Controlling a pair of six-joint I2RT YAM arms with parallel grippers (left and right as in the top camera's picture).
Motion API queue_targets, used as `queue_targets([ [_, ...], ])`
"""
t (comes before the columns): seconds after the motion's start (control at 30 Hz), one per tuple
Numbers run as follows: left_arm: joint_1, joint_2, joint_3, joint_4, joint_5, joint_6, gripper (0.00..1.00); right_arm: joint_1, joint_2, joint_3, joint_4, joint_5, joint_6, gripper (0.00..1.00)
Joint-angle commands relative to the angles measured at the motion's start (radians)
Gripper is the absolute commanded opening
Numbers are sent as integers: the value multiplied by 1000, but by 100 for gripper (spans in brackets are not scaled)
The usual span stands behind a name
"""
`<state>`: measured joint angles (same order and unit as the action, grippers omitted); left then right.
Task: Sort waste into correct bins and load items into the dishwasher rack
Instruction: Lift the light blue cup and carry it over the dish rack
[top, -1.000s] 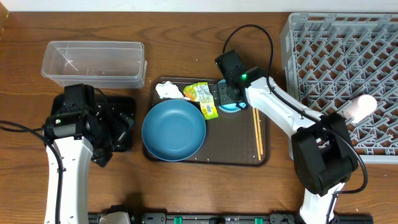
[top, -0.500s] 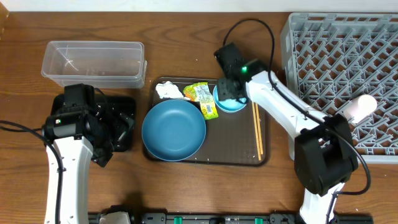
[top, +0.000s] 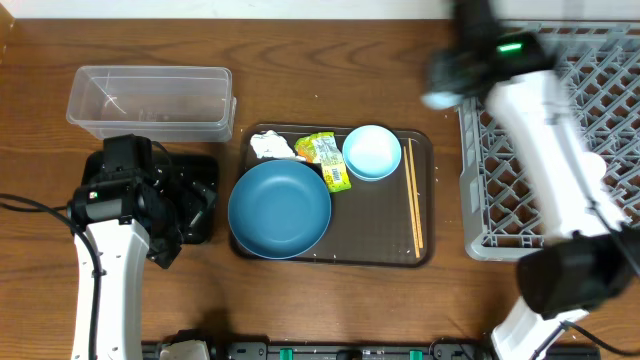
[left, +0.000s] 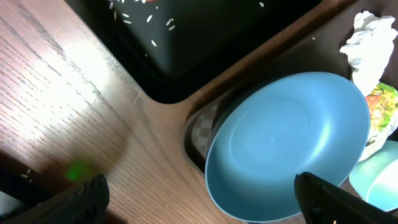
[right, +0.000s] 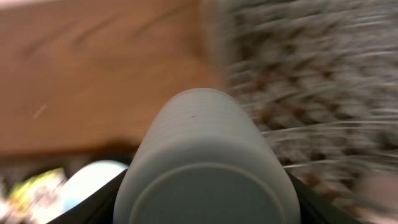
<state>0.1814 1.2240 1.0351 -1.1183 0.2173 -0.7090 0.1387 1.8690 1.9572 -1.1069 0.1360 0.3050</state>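
Observation:
My right gripper (top: 445, 80) is shut on a light-blue cup (right: 205, 143) and blurs above the left edge of the grey dishwasher rack (top: 610, 100). On the brown tray (top: 370, 240) lie the dark-blue plate (top: 280, 208), a light-blue bowl (top: 372, 152), the green-and-yellow wrapper (top: 328, 158), a white tissue (top: 270, 147) and the chopsticks (top: 415, 200). My left gripper (top: 190, 205) hangs open over the wood beside the plate (left: 286, 143), holding nothing. Rice grains (left: 143, 18) lie in the black tray (left: 205, 50).
A clear plastic tub (top: 150, 100) stands at the back left, behind the black tray (top: 205, 165). The left arm covers most of that tray in the overhead view. The right arm crosses the rack's left part.
The right gripper closed on the cup at the bowl, lifted it and swung fast up and to the right toward the rack. The bowl stays on the tray. The left arm has not moved.

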Motion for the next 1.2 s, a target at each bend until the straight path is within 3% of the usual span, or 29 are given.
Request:
queue_targets([
  [0.0,-2,1,16,-3,-13,6,98,-195,-47,45,-15,5,-55,60],
  [0.27,-2,1,16,-3,-13,6,98,-585,-14,42,-17,-43,-56,60],
  [0.47,-2,1,16,-3,-13,6,98,-758,26,42,-23,-133,-56,62],
  [0.73,-2,1,16,-3,-13,6,98,-801,66,3,-21,-132,-75,64],
  [0.93,-2,1,16,-3,-13,6,98,-799,67,-82,30,-125,-75,74],
  [1.17,-2,1,16,-3,-13,6,98,-799,67,-108,39,-126,-75,77],
])
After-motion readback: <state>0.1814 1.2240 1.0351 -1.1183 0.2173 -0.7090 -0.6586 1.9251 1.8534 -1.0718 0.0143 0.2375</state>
